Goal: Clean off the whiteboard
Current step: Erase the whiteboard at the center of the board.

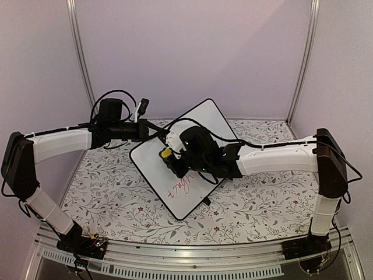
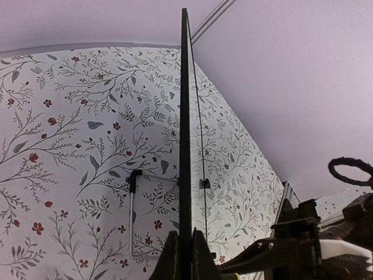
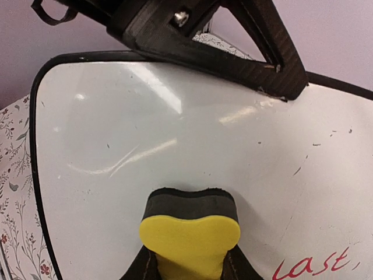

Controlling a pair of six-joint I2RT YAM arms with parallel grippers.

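The right gripper (image 3: 189, 265) is clamped on a yellow eraser (image 3: 189, 233), one finger on each side of its grip. The eraser's dark felt pad sits flat against the whiteboard (image 3: 145, 134), towards its left corner. Ahead of the pad the board is white and glossy, with ceiling lights reflected in it and a few small dark specks towards its right side. Red writing (image 3: 315, 265) lies on the board just to the right of the eraser, at the bottom edge of the right wrist view. From above, the same writing runs from the eraser towards the board's near corner.

The left gripper (image 2: 185, 256) is closed on the board's thin black frame. The left wrist view sees the board edge-on, with a finger pressed to each face. From above, this grip is on the board's left edge.

The board sits turned cornerwise over the floral cloth (image 1: 262, 198), in the middle of it, with one corner pointing to the back wall and one to the arm bases. A bent wire leg (image 2: 133, 216) shows beside the board on the cloth.
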